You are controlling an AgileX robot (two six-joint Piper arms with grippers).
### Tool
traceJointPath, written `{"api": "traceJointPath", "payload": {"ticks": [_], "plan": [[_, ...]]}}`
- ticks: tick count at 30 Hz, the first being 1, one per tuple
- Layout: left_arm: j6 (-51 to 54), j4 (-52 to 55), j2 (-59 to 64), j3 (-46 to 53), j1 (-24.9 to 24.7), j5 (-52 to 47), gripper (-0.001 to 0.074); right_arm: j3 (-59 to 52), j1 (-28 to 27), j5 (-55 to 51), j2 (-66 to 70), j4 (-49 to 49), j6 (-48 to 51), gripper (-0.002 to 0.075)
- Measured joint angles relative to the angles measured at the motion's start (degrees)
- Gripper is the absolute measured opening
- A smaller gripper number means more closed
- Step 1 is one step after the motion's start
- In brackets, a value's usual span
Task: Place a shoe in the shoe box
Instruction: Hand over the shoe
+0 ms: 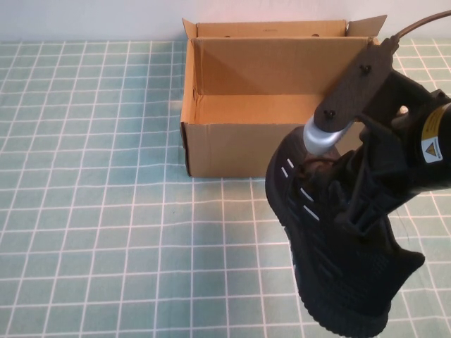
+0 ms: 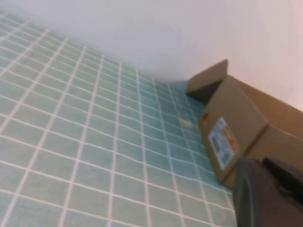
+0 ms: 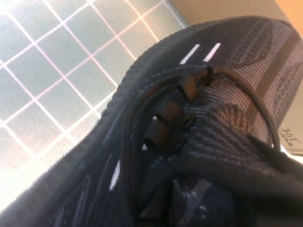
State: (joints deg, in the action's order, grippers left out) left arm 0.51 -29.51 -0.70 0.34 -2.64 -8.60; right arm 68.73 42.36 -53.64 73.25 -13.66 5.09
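black knit shoe (image 1: 331, 246) (white dashes) gripped by right pincer (image 1: 352, 204); left pincer (image 2: 265, 194) closed.

The right gripper (image 1: 352, 204) hides the shoe's (image 1: 331, 282) laced top.

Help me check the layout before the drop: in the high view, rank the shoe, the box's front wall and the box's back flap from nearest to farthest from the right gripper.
The right gripper, shut on the shoe, is at the right; the left gripper, shut, is outside the high view.
1. shoe: in its grip, front right.
2. front wall: just beyond, centre.
3. back flap: far edge of the shoe box.
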Motion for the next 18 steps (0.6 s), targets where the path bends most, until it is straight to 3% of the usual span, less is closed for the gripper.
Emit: {"api": "traceJointPath", "payload": {"ticks": [4, 12, 18], "plan": [[1.12, -0.09, 3.10, -6.43, 0.00, -6.28, -0.0004, 2.42, 0.00, -0.44, 0.76, 0.00, -1.58, -0.0003], [13.19, -0.21, 19.71, -22.90, 0.00, -18.58, -0.0003, 14.05, 0.00, -5.71, 6.39, 0.00, -2.70, -0.0003], [30.59, -9.64, 31.51, -31.60, 0.00, -20.50, -0.0004, 21.20, 0.00, -8.33, 11.17, -0.13, -2.80, -0.0003]]}}
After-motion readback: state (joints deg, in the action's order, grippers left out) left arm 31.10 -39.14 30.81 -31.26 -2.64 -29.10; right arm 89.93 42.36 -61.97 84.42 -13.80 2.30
